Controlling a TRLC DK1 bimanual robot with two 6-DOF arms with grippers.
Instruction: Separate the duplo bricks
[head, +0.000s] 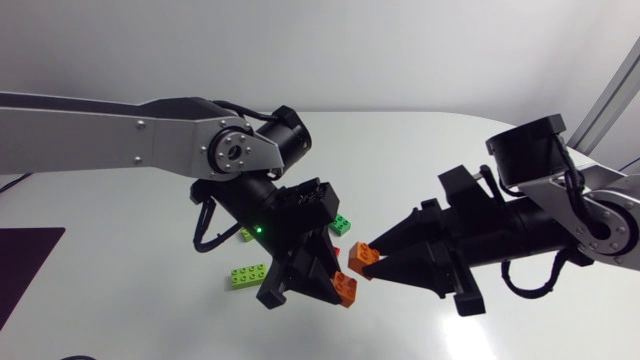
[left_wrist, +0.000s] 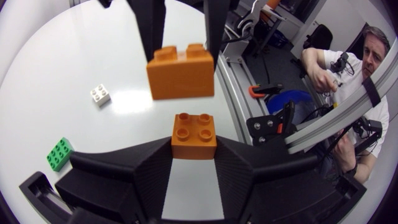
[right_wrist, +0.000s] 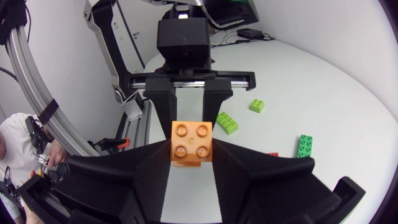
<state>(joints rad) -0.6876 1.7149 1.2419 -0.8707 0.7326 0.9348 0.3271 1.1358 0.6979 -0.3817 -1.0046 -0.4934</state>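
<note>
White table (head: 120, 250), green bricks (head: 247, 275), perhaps red brick (right_wrist: 272, 154)

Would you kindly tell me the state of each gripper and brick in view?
Left gripper: shut on first orange brick.
Right gripper: shut on second orange brick.
First orange brick: held, apart from the second.
Second orange brick: held, unattached.
Lime brick: lying loose.
White brick: lying loose, studs up.

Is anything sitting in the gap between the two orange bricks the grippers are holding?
Nothing visible. The left gripper is shut on the first orange brick, the right gripper on the second orange brick, with only the table and a red brick on it showing behind them.
</note>
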